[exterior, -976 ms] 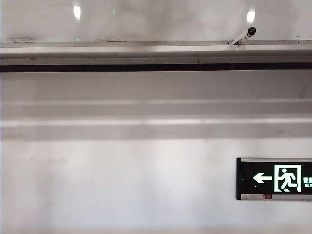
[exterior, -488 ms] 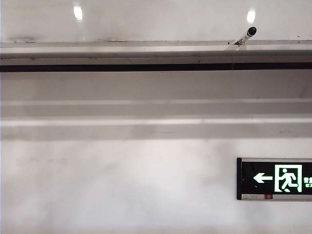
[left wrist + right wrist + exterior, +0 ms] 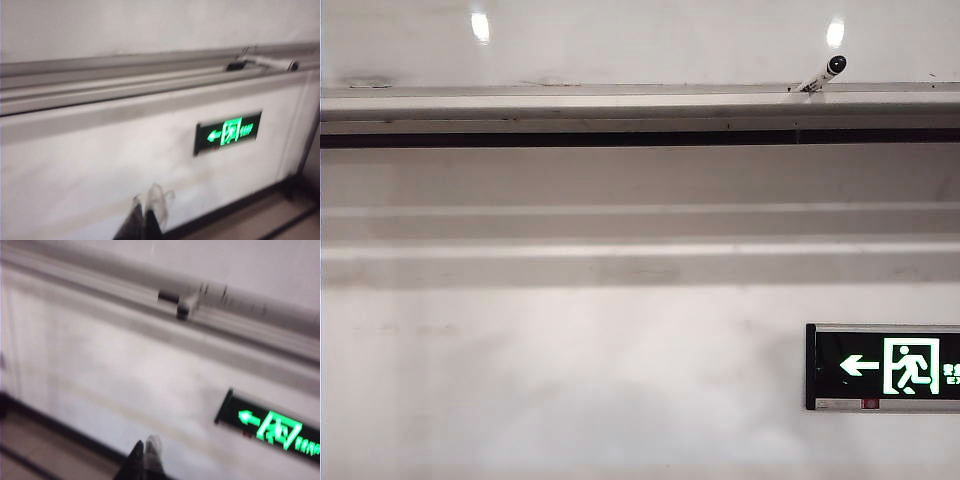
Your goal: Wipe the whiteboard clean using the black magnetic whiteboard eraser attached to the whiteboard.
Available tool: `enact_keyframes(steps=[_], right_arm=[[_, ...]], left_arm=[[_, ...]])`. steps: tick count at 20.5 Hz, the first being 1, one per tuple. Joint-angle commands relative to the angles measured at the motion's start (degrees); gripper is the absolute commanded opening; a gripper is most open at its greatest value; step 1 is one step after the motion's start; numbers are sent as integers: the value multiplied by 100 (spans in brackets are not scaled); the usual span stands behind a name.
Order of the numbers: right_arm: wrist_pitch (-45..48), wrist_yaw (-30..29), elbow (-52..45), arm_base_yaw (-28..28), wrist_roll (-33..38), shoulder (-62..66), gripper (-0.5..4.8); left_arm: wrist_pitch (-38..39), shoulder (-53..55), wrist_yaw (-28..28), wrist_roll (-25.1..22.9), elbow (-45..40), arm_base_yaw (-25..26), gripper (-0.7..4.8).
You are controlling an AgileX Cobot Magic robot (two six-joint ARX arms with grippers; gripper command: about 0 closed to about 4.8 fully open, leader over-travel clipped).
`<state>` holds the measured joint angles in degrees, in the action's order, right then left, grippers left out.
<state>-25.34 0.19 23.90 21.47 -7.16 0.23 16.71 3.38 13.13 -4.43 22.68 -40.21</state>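
left hand [image 3: 146, 212] closed and empty, right hand [image 3: 145, 451] likewise

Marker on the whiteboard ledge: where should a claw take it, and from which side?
Probably the white barrel of the marker, below its black cap, from the room side: it tilts cap-up, board behind, ledge beneath. Left claw and right claw are shut, facing the wall.
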Motion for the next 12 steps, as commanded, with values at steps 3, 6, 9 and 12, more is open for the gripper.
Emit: enact_keyframes(steps=[3, 6, 9, 12], right_arm=[[-380, -15, 28, 2, 17, -7, -1], [-472, -15, 28, 2, 17, -7, -1], [-485, -15, 28, 7, 17, -7, -1], [-487, -15, 28, 2, 17, -7, -1]], left_arm=[[-1362, -4, -48, 212, -1008, 0, -7], [-1683, -94, -74, 289, -1368, 13, -7], [-1985, -326, -656, 275, -1696, 535, -7], [-2022, -321, -1187, 293, -1757, 1484, -7]])
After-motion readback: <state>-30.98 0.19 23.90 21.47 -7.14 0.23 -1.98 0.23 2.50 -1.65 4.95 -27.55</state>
